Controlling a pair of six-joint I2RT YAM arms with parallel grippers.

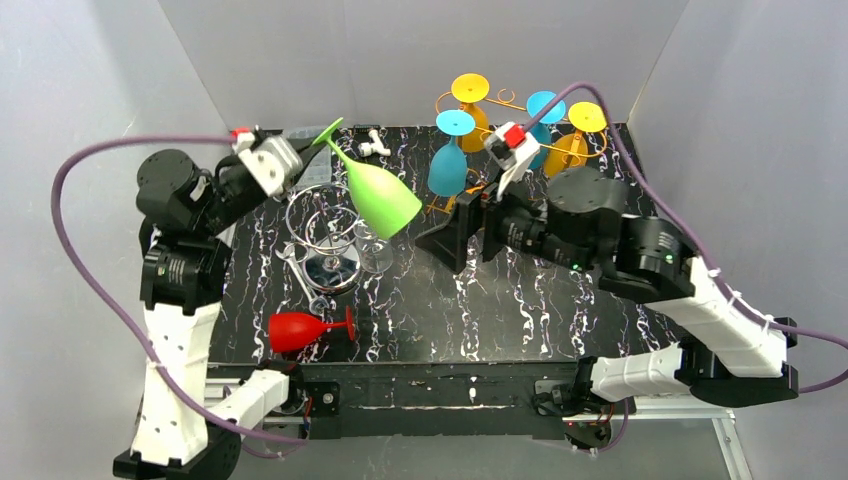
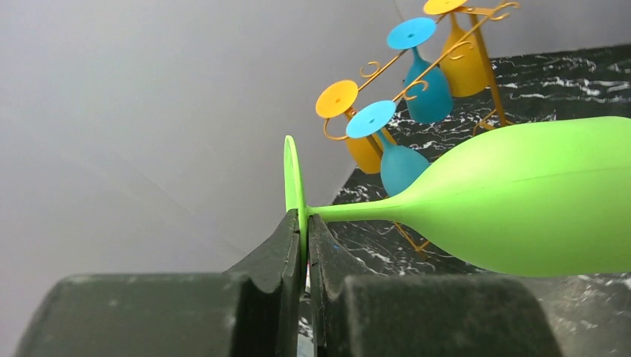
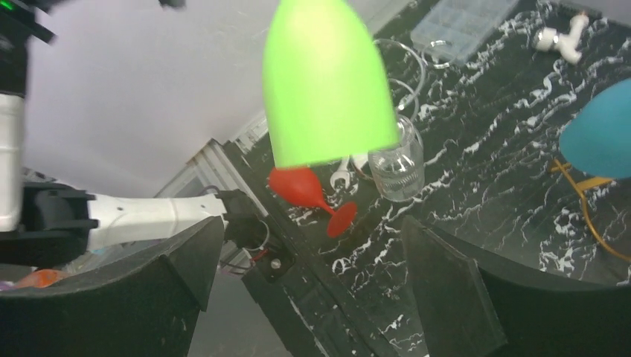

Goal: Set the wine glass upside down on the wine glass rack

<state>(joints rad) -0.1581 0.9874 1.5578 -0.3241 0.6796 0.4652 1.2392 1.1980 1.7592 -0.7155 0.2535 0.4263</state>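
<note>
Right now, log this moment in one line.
left gripper: shut on green wine glass foot | green wine glass: aloft, not yet racked | right gripper: open, empty | wine glass rack: four glasses hanging | red glass: on its side

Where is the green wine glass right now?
In the top view, left of centre: the green wine glass hangs tilted, its foot pinched in the left tool, left of the rack.

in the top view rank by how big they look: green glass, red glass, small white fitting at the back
1. green glass, though it is held up nearer the camera, so its true lead is unsure
2. red glass
3. white fitting
</note>
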